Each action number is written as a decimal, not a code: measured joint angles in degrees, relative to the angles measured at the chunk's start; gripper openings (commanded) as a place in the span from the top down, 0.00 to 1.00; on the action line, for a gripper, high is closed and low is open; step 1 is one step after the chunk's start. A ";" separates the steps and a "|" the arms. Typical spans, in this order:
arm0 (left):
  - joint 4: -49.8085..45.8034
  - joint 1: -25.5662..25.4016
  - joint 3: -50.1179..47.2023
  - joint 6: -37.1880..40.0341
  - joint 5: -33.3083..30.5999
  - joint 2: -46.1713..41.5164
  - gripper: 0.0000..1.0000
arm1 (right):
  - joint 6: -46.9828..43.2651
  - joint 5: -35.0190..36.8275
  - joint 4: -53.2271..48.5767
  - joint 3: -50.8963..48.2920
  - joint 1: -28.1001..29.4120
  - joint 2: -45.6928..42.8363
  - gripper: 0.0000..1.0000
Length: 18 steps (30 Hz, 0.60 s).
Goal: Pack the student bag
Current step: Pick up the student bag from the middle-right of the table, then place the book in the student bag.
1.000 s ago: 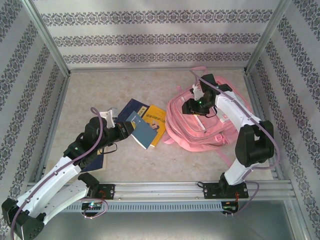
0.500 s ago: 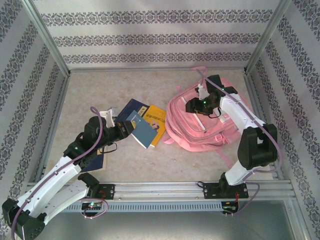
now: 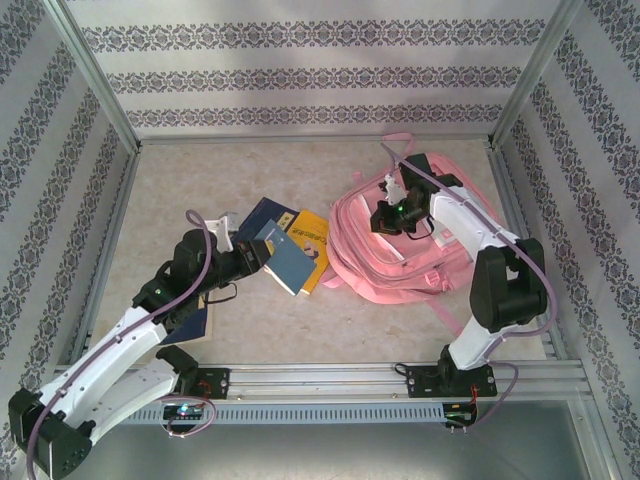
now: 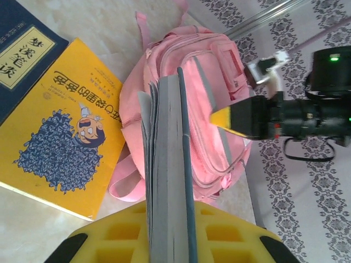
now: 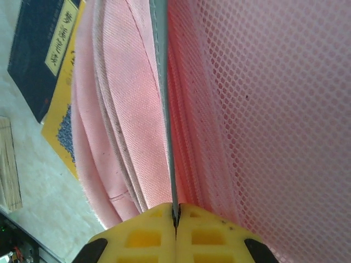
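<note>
Since a second ago our right hand (image 5: 176,212) has snapped together, pinching the student bag (image 5: 263,109) by its grey edge; our left hand (image 4: 167,219) pinches a grey-blue book (image 4: 167,137).

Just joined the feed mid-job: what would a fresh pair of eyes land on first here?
First the big pink bag, lying right of centre on the table, with the right pincer shut on a thin grey edge of it. Next, the left pincer holding a blue-grey book edge-on toward the bag, with a yellow book and a dark blue book lying flat nearby at mid-table.
</note>
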 measured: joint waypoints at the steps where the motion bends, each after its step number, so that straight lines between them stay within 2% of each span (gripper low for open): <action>1: 0.24 0.07 0.09 0.00 -0.07 0.76 1.00 | 0.39 -0.04 -0.59 0.50 -0.44 -0.94 1.00; 5: 2.05 0.17 1.66 -0.28 -0.72 5.03 1.00 | 3.72 -2.91 -0.85 2.86 -4.52 -6.45 1.00; 10: 8.63 0.48 4.31 -2.32 -1.53 12.44 1.00 | 10.67 -12.17 2.82 2.69 -11.34 -10.97 1.00; 13: 14.27 0.50 5.88 -4.48 -1.51 18.58 1.00 | 14.40 -16.44 5.40 1.44 -12.94 -11.10 1.00; 18: 28.83 0.55 8.46 -10.80 -0.17 33.18 1.00 | 20.44 -22.05 10.62 -1.88 -14.67 -11.43 1.00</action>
